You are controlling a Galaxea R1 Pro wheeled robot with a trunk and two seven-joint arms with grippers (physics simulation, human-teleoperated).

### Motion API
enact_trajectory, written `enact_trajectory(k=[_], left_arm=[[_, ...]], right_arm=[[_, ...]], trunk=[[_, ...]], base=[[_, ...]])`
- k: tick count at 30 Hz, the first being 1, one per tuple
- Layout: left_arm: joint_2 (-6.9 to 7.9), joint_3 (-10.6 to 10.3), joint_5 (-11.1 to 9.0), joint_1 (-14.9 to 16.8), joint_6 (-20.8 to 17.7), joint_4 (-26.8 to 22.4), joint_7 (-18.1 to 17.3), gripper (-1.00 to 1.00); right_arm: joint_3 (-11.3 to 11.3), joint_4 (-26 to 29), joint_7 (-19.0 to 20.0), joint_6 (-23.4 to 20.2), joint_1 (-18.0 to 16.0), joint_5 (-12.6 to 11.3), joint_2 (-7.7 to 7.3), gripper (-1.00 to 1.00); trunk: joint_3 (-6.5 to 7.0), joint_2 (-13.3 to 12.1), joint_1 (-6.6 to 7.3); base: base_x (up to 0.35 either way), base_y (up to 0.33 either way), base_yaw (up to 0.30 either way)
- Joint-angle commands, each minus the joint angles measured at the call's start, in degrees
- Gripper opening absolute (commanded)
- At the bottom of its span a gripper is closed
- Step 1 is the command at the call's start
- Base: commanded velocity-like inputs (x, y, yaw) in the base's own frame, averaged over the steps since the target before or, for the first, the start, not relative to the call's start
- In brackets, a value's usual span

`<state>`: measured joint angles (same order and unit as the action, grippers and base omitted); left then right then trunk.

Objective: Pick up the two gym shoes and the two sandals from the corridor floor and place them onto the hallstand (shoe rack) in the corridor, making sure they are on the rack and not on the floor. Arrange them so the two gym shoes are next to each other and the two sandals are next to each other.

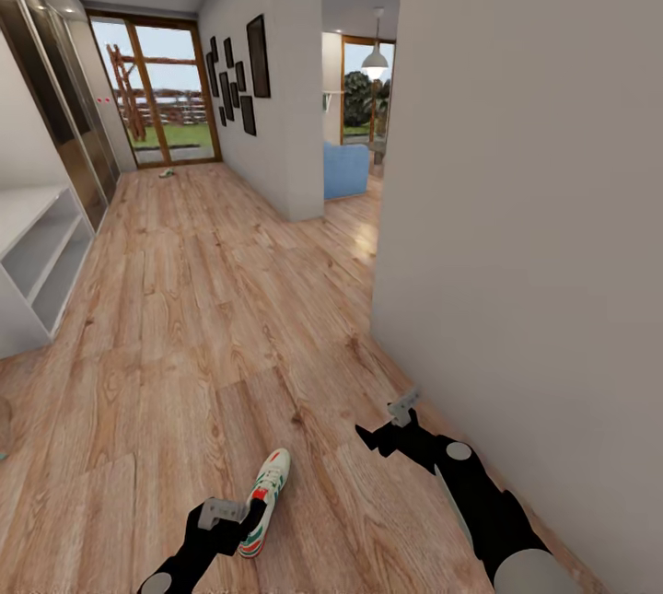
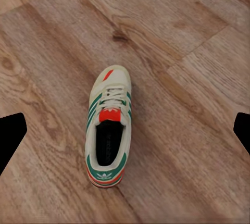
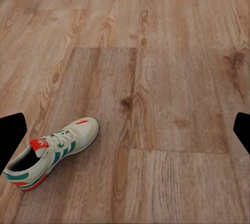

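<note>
White and teal, one gym shoe (image 2: 108, 127) lies upright on the corridor floor (image 1: 184, 318). I hold my left gripper (image 2: 125, 130) above it, fingers spread wide and empty, lined up to straddle it; my right gripper (image 1: 391, 428) hangs aside, also spread.
</note>
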<state>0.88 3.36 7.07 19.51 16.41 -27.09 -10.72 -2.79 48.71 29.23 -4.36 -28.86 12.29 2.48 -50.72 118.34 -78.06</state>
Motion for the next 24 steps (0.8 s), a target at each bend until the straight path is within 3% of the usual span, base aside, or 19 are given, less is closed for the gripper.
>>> enact_trajectory(k=[1,9,19,24], left_arm=[[-0.02,0.32,0.59,0.04,0.29,0.02,-0.27,1.00],[-0.17,0.32,0.47,0.46,0.21,-1.00,-0.27,1.00],[-0.30,0.43,0.46,4.53,0.02,-0.21,-0.23,1.00],[-0.31,0.38,0.51,4.95,0.41,1.21,-0.26,1.00]], right_arm=[[0.07,0.13,0.25,-0.29,-0.03,0.30,0.04,1.00],[0.06,0.12,0.35,-0.24,-0.04,0.29,0.06,1.00],[0.06,0.16,0.39,-0.21,-0.03,0.28,0.06,1.00],[0.06,0.16,0.39,-0.21,-0.03,0.28,0.06,1.00]], trunk=[[-0.33,0.44,-0.22],[-2.49,3.65,-1.97],[-5.19,7.66,-4.17],[-6.54,9.66,-5.27]], base=[[0.000,0.000,0.000],[0.000,0.000,0.000],[0.000,0.000,0.000],[0.000,0.000,0.000]])
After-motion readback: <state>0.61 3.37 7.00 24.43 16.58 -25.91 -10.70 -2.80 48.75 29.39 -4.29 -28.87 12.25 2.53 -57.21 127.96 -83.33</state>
